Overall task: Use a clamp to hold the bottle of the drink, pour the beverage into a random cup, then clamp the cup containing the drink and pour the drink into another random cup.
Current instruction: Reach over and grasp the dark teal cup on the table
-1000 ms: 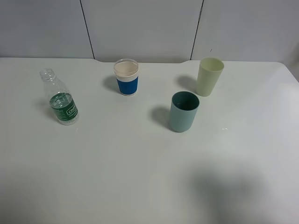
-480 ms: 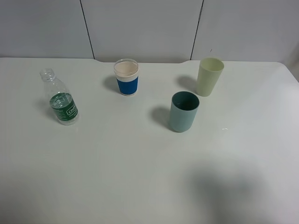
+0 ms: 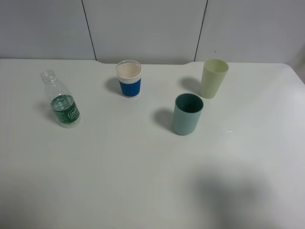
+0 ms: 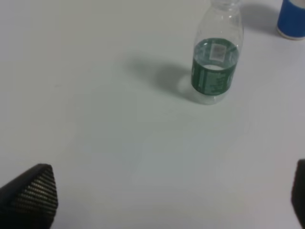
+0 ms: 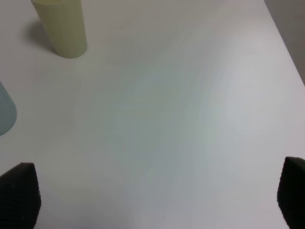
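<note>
Here, in the high view, the uncapped clear plastic bottle (image 3: 61, 100) with a green label stands upright at the left of the white surface (image 3: 119, 167). A little clear liquid (image 4: 209, 97) sits low inside it, reaching about to the label. To its right, toward the upper middle of the frame, the short white cup with a blue band (image 3: 129, 79) stands upright, well apart from the bottle. Further right and lower, just right of centre, the teal tumbler (image 3: 187, 114) stands mouth up; whether it holds anything I cannot tell. Up and to the right of it, near but not touching, stands the taller pale yellow-green cup (image 3: 213, 78).

In the left wrist view the left fingers (image 4: 31, 195) are spread wide and hold nothing. Only their dark tips show, and the bottle stands ahead of them, well apart. In the right wrist view the right fingers (image 5: 18, 193) are likewise spread wide and empty above bare surface. The yellow-green cup and an edge of the teal tumbler lie ahead of them.
</note>
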You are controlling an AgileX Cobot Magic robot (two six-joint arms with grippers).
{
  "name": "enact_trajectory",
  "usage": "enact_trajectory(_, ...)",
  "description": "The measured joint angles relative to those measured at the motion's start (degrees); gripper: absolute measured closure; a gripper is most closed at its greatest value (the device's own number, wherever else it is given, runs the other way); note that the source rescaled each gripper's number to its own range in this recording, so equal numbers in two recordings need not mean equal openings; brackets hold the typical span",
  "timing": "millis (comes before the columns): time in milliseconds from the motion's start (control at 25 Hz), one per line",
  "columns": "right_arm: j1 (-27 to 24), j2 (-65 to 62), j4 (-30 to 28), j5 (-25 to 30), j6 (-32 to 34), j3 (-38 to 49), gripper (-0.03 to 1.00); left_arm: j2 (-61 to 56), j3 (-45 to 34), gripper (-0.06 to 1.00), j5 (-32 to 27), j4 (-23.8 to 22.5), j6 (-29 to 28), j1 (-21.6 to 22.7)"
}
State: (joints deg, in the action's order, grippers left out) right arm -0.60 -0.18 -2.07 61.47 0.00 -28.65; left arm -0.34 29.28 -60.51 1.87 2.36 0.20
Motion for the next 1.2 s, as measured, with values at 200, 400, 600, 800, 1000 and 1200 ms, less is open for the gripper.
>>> enact_trajectory(200, 0.0, 0.0, 0.0, 0.0, 0.0, 0.0, -0.03, 0.0, 0.0, -0.06, 0.0, 0.0, 0.0, 0.0)
enact_trajectory(400, 0.0, 0.0, 0.0, 0.0, 0.0, 0.0, -0.03, 0.0, 0.0, -0.06, 0.0, 0.0, 0.0, 0.0)
enact_trajectory(600, 0.0, 0.0, 0.0, 0.0, 0.0, 0.0, -0.03, 0.0, 0.0, -0.06, 0.0, 0.0, 0.0, 0.0)
enact_trajectory(800, 0.0, 0.0, 0.0, 0.0, 0.0, 0.0, -0.03, 0.0, 0.0, -0.06, 0.0, 0.0, 0.0, 0.0)
enact_trajectory(1000, 0.0, 0.0, 0.0, 0.0, 0.0, 0.0, -0.03, 0.0, 0.0, -0.06, 0.0, 0.0, 0.0, 0.0)
enact_trajectory(1200, 0.0, 0.0, 0.0, 0.0, 0.0, 0.0, -0.03, 0.0, 0.0, -0.06, 0.0, 0.0, 0.0, 0.0)
